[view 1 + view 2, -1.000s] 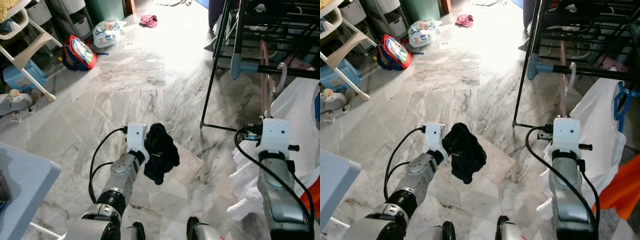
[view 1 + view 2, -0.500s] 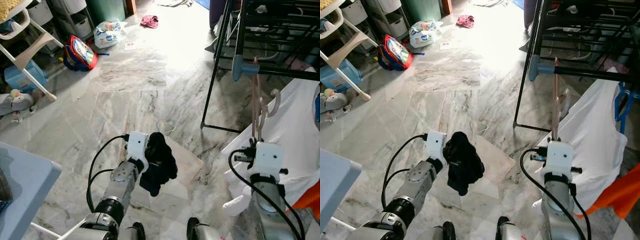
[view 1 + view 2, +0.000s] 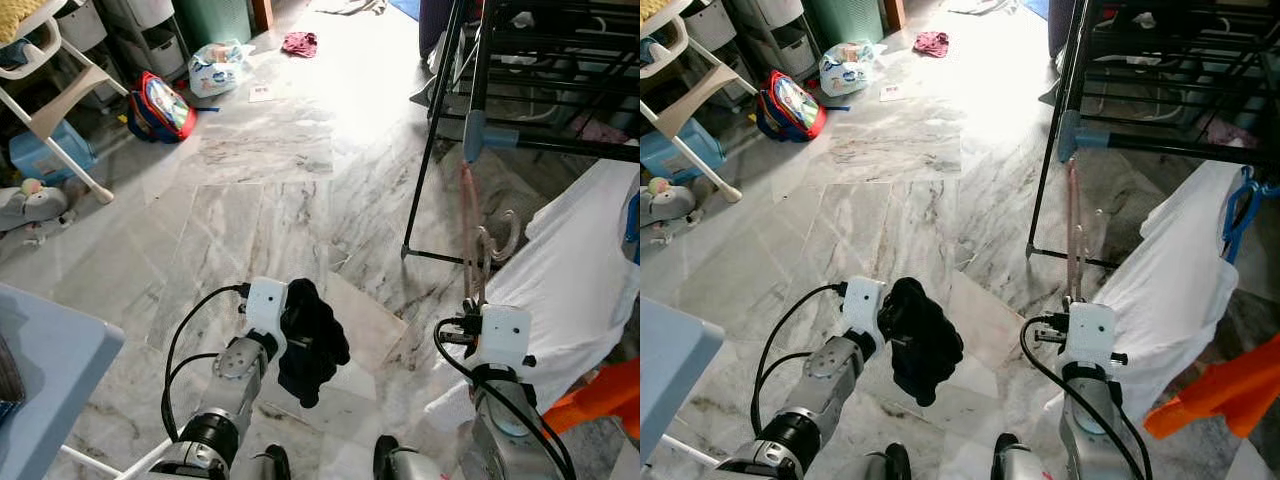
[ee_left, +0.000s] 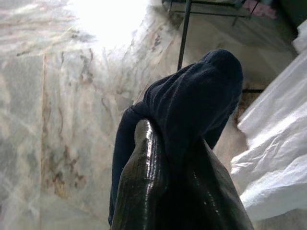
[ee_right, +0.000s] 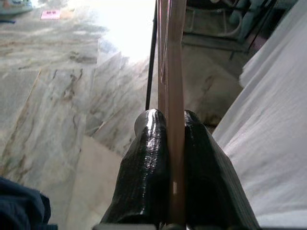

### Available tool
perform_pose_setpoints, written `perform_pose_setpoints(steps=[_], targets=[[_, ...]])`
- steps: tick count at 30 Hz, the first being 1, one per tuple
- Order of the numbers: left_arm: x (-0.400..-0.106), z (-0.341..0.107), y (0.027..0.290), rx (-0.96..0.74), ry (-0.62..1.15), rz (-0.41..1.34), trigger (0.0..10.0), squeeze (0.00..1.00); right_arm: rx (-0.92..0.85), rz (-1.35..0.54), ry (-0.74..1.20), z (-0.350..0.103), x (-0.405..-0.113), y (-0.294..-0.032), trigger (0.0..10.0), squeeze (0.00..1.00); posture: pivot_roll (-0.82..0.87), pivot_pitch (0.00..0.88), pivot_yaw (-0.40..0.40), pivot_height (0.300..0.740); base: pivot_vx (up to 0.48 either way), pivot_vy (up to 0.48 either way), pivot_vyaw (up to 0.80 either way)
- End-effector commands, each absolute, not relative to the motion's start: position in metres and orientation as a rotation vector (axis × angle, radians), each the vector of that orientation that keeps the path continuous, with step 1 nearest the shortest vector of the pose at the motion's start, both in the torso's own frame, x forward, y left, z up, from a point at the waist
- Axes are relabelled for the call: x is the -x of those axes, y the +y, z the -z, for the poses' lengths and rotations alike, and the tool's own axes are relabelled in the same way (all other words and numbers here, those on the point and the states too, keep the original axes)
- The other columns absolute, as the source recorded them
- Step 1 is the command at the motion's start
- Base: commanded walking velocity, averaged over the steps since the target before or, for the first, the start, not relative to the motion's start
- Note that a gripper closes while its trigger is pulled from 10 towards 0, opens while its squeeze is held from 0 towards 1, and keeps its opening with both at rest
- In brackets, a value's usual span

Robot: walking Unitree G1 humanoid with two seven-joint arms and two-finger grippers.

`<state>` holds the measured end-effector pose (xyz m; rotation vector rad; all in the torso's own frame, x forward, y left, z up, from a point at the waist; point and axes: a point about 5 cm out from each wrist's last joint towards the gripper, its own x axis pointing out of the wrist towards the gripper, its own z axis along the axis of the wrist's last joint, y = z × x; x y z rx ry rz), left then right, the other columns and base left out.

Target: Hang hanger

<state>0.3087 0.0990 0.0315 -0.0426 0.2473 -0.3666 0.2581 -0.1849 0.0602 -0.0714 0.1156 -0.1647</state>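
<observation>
Holding the hanger pinched upright in the right pincer below the rack, with the left pincer squeezing a dark cloth, the robot likely next lifts the hook to a bar.

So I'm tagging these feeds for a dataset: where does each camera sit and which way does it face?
Left and right eye views: on the head, looking forward and down at the marble floor and drying rack; both silver arms show.
Left wrist view: along the left gripper, shut on a dark garment.
Right wrist view: along the right gripper, clamping a pink hanger.
Both wrist views share the white cloth.
</observation>
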Motion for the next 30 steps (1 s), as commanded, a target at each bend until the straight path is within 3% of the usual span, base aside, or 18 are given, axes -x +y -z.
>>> perform_pose_setpoints(steps=[1, 8, 20, 30], targets=[[-0.305, -0.026, 0.103, 0.029, 0.263, 0.352, 10.0, 0.00, 0.061, 0.151, 0.144, -0.054, -0.256, -0.184, 10.0, 0.00, -0.08, 0.182, 0.041, 0.740, -0.251, 0.000, 0.00], [-0.306, -0.025, 0.111, 0.049, 0.270, 0.295, 10.0, 0.00, 0.099, 0.053, 0.128, -0.058, -0.273, -0.168, 10.0, 0.00, -0.07, 0.169, 0.011, 0.740, -0.280, 0.000, 0.00], [-0.310, -0.028, 0.099, 0.058, 0.281, 0.333, 10.0, 0.00, 0.125, 0.083, 0.102, -0.060, -0.275, -0.176, 10.0, 0.00, -0.11, 0.190, 0.019, 0.740, -0.284, 0.000, 0.00], [-0.308, -0.023, 0.115, 0.079, 0.305, 0.267, 10.0, 0.00, 0.117, -0.002, 0.157, -0.051, -0.285, -0.174, 10.0, 0.00, -0.06, 0.157, -0.054, 0.740, -0.285, 0.000, 0.00]])
